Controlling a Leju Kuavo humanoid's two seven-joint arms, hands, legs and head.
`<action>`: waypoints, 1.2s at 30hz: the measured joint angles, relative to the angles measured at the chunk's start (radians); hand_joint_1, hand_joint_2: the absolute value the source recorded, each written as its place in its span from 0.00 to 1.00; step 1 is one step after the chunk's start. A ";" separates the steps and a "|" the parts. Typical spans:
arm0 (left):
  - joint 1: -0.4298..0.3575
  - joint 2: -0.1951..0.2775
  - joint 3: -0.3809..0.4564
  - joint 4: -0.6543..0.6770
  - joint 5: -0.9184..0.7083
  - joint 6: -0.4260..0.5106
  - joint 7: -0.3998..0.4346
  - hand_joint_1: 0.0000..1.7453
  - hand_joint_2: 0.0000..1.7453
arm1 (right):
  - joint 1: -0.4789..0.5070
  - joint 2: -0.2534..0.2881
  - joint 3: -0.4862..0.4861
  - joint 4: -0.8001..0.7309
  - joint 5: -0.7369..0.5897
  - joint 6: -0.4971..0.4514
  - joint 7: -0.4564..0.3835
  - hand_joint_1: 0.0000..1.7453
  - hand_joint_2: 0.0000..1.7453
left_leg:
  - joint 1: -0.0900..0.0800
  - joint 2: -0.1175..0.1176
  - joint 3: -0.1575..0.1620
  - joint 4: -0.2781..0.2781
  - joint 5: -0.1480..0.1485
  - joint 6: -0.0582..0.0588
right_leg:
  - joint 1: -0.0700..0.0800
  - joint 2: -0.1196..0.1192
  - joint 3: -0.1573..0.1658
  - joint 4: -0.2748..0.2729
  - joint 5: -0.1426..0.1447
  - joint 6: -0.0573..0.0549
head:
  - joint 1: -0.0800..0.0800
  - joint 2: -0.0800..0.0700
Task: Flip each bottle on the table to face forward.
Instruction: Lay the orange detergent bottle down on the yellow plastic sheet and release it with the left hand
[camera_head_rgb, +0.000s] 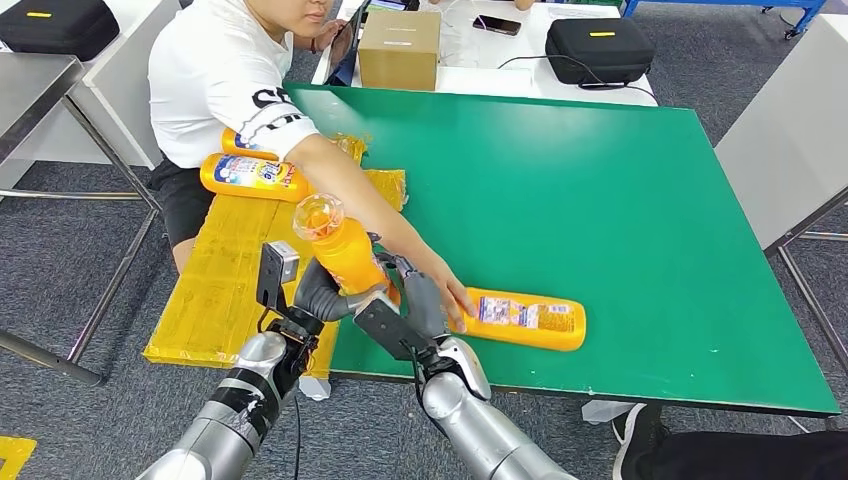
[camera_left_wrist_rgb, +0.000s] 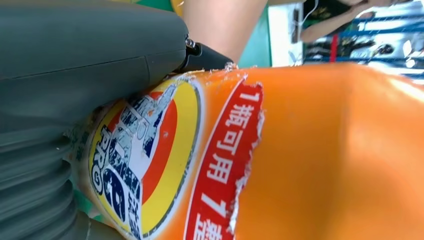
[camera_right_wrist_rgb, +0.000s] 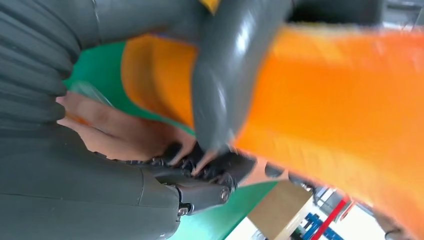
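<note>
My left hand (camera_head_rgb: 318, 295) and right hand (camera_head_rgb: 415, 305) both gripped the orange bottle (camera_head_rgb: 345, 250), upright at lower-left centre.

Four orange bottles: one in my fingers (camera_head_rgb: 345, 255), one lying on the worktop (camera_head_rgb: 528, 318), two at upper left (camera_head_rgb: 250, 176) (camera_head_rgb: 240, 145), one cardboard box (camera_head_rgb: 399, 48), two black cases (camera_head_rgb: 598, 48) (camera_head_rgb: 55, 25)

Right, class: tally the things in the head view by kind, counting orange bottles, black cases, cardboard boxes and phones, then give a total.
Orange bottles: 4, namely held bottle, bottle on the green table, labelled bottle on yellow cardboard, bottle behind the arm
Black cases: 2
Cardboard boxes: 1
Phones: 1
Total: 8
</note>
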 joint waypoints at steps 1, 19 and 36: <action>0.003 0.000 0.002 -0.011 0.002 0.010 -0.001 1.00 1.00 | 0.003 0.001 0.002 0.000 -0.005 -0.007 0.000 0.00 1.00 | 0.000 0.000 0.000 0.000 0.000 0.000 | 0.000 0.000 0.000 0.000 0.000 0.000 | 0.000 0.000; -0.005 0.073 0.093 -0.121 -0.332 0.423 -0.062 1.00 1.00 | 0.132 -0.044 -0.102 -0.338 -0.118 -0.148 -0.061 0.00 1.00 | 0.000 0.000 0.000 0.000 0.000 0.000 | 0.000 0.000 0.000 0.000 0.000 0.000 | 0.000 0.000; -0.150 0.269 0.010 0.156 -0.827 0.413 -0.046 1.00 1.00 | 0.173 -0.100 -0.171 -0.508 -0.178 -0.089 -0.085 0.00 1.00 | 0.000 0.001 0.000 0.000 0.000 0.000 | 0.000 0.000 -0.001 0.001 0.000 0.000 | 0.000 0.000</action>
